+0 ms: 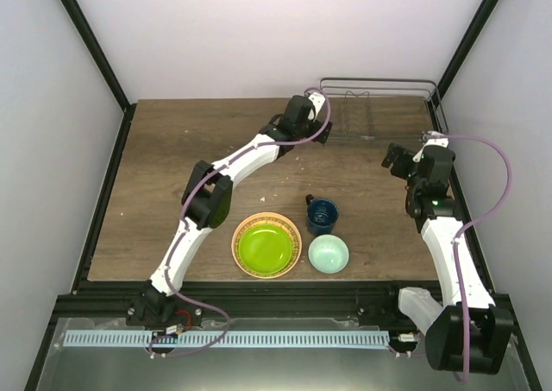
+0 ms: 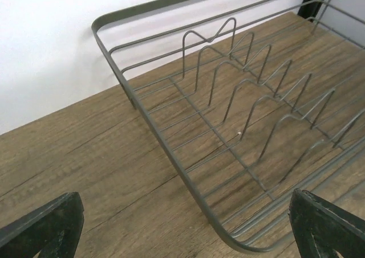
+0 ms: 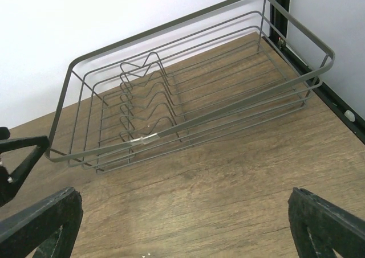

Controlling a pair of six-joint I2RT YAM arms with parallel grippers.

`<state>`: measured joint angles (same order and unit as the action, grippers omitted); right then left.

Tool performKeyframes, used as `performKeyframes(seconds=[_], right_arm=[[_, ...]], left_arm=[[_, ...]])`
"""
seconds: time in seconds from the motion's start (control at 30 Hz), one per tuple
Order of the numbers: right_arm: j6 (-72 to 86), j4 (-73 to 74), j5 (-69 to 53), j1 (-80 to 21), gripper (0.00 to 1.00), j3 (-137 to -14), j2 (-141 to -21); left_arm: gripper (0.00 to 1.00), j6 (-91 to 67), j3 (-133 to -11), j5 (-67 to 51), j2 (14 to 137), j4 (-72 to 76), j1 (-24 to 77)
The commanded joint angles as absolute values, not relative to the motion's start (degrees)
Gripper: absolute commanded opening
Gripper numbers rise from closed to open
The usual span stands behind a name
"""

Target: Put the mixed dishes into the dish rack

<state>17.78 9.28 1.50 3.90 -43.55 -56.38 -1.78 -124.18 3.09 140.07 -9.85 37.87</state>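
The wire dish rack (image 1: 377, 81) stands empty at the back right of the table. My left gripper (image 1: 321, 113) is open and empty at the rack's left end; in the left wrist view the rack's corner (image 2: 161, 141) lies between its fingers (image 2: 45, 229). My right gripper (image 1: 397, 160) is open and empty in front of the rack's right half, which shows in the right wrist view (image 3: 223, 115). The lime-green plate (image 1: 265, 244) lies on an orange woven-patterned plate (image 1: 238, 238) near the front. The dark blue mug (image 1: 323, 217) stands upright beside them, and the mint-green bowl (image 1: 329, 254) sits in front of it.
A dark frame post (image 3: 280, 10) and side rail (image 1: 448, 158) run close along the rack's right side. White walls close in the back and sides. The left gripper's finger (image 3: 23, 155) shows at the left edge of the right wrist view.
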Motion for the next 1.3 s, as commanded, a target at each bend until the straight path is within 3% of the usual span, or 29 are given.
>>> performKeyframes(seconds=[0.0,1.27], right_arm=[[17.7,11.1,0.3,3.2,1.00,-47.8,-56.0],[18.1,10.1,-0.3,3.2,1.00,-46.9,-58.6]], left_arm=[[1.00,-2.9,-129.2,6.2,142.3,-12.7,38.0],[1.00,-6.2,-137.1,14.6,148.7,-32.6,37.9]])
